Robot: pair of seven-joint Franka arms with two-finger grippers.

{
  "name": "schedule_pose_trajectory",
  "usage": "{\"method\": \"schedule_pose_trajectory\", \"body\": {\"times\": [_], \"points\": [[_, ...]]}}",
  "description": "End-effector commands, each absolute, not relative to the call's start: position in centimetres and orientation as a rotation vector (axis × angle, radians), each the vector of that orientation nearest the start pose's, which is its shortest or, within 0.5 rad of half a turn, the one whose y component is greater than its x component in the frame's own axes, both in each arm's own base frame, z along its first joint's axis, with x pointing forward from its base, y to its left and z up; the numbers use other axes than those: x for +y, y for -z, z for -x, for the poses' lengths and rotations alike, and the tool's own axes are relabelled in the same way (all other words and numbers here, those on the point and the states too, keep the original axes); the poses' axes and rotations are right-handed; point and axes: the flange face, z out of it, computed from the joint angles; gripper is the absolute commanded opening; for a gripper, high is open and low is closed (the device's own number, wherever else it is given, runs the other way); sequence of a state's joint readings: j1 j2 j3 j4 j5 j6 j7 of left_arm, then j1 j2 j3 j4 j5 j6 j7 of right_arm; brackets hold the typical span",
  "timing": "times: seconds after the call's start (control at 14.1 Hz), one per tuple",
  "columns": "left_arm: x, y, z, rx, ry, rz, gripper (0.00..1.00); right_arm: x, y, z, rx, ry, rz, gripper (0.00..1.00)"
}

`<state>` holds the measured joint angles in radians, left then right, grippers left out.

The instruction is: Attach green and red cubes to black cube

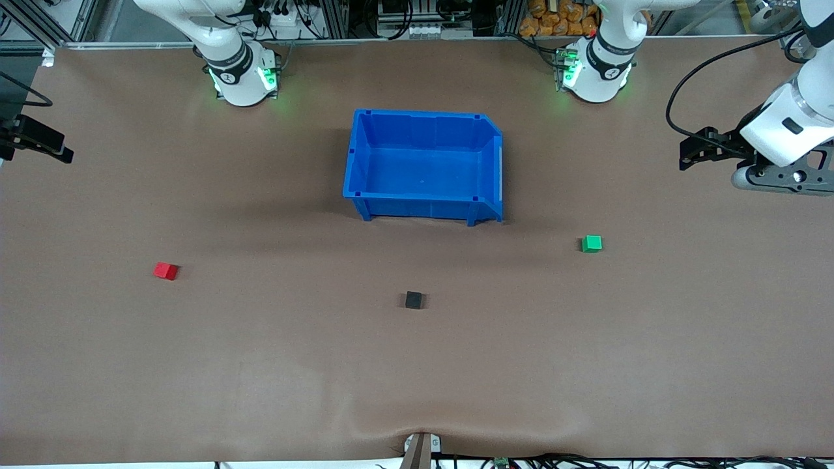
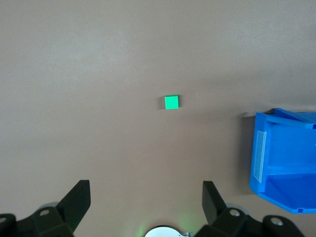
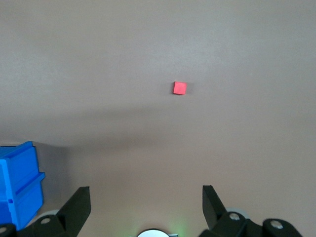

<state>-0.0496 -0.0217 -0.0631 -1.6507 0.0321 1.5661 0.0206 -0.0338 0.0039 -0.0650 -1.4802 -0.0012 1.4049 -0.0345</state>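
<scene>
Black against the brown table cover (image 1: 273,365), the black cube (image 1: 413,299) sits alone nearer the front camera than the blue bin (image 1: 365,163), with the green cube (image 1: 591,243) well apart toward the left arm's end and the red cube (image 1: 165,270) well apart toward the right arm's end, so we judge nothing is attached yet. Next, each arm must descend on its cube: the left gripper (image 2: 145,207) and the right gripper (image 3: 145,207) hang high at the table's ends, fingers spread wide and empty. The wrist views best show those open fingers; only the front view shows the black cube.

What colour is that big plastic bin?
Bright blue plastic bin, clearest in the front view.
</scene>
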Motion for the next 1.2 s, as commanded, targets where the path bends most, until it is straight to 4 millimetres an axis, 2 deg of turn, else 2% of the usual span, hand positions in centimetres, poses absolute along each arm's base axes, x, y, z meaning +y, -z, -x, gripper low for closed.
{"method": "schedule_pose_trajectory", "body": {"times": [0.0, 0.42, 0.57, 0.71, 0.85, 0.99, 1.06, 1.13], "points": [[-5.9, -60.0, -54.1, 0.227, -0.092, 3.088, 1.00, -5.5, -65.5, -53.6, 0.102, -0.126, 3.109, 1.00], [-6.2, -59.3, -53.9, 0.212, -0.148, 3.084, 1.00, -5.5, -65.4, -53.6, 0.107, -0.132, 3.101, 1.00], [-6.5, -58.5, -53.1, 0.212, -0.239, 3.074, 1.00, -5.6, -65.3, -53.7, 0.109, -0.134, 3.098, 1.00], [-7.3, -56.7, -52.9, 0.070, -0.294, 3.063, 1.00, -5.7, -65.0, -53.9, 0.112, -0.131, 3.098, 1.00], [-7.8, -54.4, -52.4, -0.016, -0.360, 3.040, 1.00, -6.2, -60.9, -56.8, 0.119, -0.217, 3.110, 1.00], [-8.0, -52.2, -54.1, -0.032, -0.391, 3.038, 1.00, -6.5, -60.8, -57.4, 0.139, -0.216, 3.116, 1.00], [-8.2, -51.4, -55.2, -0.034, -0.350, 3.060, 1.00, -7.6, -59.0, -57.7, 0.172, -0.270, 3.106, 1.00], [-8.5, -50.6, -55.9, -0.036, -0.324, 3.078, 1.00, -8.2, -55.7, -59.0, 0.174, -0.360, 3.088, 1.00]]}}
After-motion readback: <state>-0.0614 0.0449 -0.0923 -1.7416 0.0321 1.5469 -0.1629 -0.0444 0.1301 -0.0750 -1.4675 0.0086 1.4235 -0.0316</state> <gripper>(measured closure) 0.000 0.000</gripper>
